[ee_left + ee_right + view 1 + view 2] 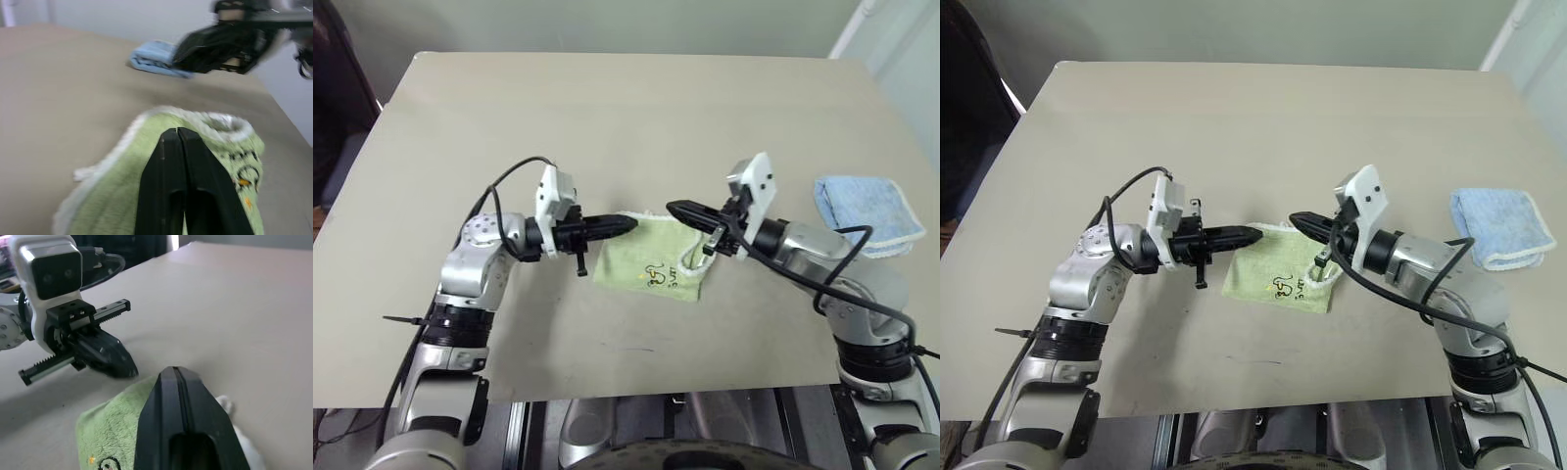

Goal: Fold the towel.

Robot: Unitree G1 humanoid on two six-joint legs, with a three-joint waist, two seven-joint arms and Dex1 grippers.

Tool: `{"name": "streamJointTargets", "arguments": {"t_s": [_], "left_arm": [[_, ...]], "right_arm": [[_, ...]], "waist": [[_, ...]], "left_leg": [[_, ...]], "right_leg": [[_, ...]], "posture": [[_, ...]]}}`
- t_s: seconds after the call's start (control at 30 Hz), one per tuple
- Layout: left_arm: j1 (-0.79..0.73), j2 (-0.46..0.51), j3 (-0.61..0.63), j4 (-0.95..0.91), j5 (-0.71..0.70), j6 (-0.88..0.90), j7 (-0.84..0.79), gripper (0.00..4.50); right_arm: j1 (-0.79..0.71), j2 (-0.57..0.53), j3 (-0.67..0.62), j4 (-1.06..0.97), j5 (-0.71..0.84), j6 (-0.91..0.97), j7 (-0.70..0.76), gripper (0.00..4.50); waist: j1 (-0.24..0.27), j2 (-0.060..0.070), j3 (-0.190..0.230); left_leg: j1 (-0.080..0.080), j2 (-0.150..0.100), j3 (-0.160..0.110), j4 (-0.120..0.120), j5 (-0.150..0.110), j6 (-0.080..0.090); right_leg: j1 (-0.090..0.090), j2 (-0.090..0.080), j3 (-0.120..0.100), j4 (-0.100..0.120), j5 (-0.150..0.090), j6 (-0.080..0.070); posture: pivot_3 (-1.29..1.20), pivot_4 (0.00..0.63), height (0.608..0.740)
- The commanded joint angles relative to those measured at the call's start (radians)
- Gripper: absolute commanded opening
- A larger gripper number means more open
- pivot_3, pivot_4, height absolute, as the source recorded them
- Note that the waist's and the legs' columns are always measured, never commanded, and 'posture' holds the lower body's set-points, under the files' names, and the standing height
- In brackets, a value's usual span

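My light green terry towel (651,262) lies folded small on the beige table (607,117). Both my left gripper (626,224) and right gripper (674,209) hover pinched together, empty, above its far edge. I judge folding nearly finished; next, withdraw or press it flat.

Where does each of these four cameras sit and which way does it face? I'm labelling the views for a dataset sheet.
Left eye view: on the head, looking down over the table; both arms, left gripper, right gripper, green towel, light blue towel.
Right eye view: beside it, same scene, slightly offset.
Left wrist view: looks along its shut fingers over the green towel towards the blue one.
Right wrist view: looks along its shut fingers at the left gripper.
All four share the green towel.
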Motion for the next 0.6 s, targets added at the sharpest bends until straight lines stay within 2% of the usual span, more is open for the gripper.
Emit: {"name": "streamJointTargets", "arguments": {"t_s": [0.03,0.2,0.33,0.4,0.47,0.6], "left_arm": [[-0.009,-0.041,-0.016,0.045,0.058,-0.128,0.005,0.0],[-0.016,-0.066,-0.032,0.137,0.072,-0.189,-0.053,0.0],[-0.007,-0.049,-0.087,0.214,0.124,-0.259,-0.149,0.0],[-0.003,-0.043,-0.123,0.298,0.183,-0.356,-0.187,0.0],[-0.009,-0.052,-0.139,0.367,0.208,-0.379,-0.197,0.0],[-0.035,-0.088,-0.125,0.463,0.22,-0.428,-0.169,0.0]], "right_arm": [[-0.03,0.04,0.044,0.046,-0.044,-0.04,0.009,0.02],[0.02,0.068,0.08,0.053,-0.079,-0.035,0.001,0.02],[0.088,0.085,0.085,0.048,-0.088,-0.028,-0.016,0.02],[0.135,0.07,0.153,0.072,-0.165,-0.055,-0.028,0.02],[0.163,0.062,0.222,0.112,-0.263,-0.089,-0.058,0.02],[0.174,0.075,0.252,0.172,-0.367,-0.132,-0.102,0.02]], "waist": [[-0.002,0.0,0.0],[-0.002,0.0,0.0],[-0.002,0.0,0.0],[-0.003,0.001,0.0],[-0.003,0.001,0.0],[-0.006,0.005,-0.005]], "left_leg": [[0.0,0.0,0.0,0.0,0.0,0.0],[0.0,0.0,0.0,0.001,0.0,0.0],[0.0,0.0,0.0,0.001,0.0,0.0],[0.0,0.0,0.0,0.001,0.0,0.0],[0.001,0.0,0.0,0.001,0.0,0.0],[0.008,0.0,-0.001,0.001,-0.001,0.001]], "right_leg": [[0.0,0.0,0.0,0.0,0.0,0.0],[0.0,0.0,0.0,0.0,0.002,-0.001],[0.0,0.0,0.0,0.0,0.002,-0.001],[0.001,0.0,0.0,0.0,0.002,-0.001],[0.001,0.0,0.0,0.0,0.002,-0.001],[0.007,-0.001,0.0,0.0,0.002,0.0]], "posture": [[0.0,0.15,0.703],[0.0,0.15,0.703],[0.0,0.15,0.703],[0.0,0.15,0.703],[0.0,0.15,0.703],[0.0,0.15,0.703]]}}
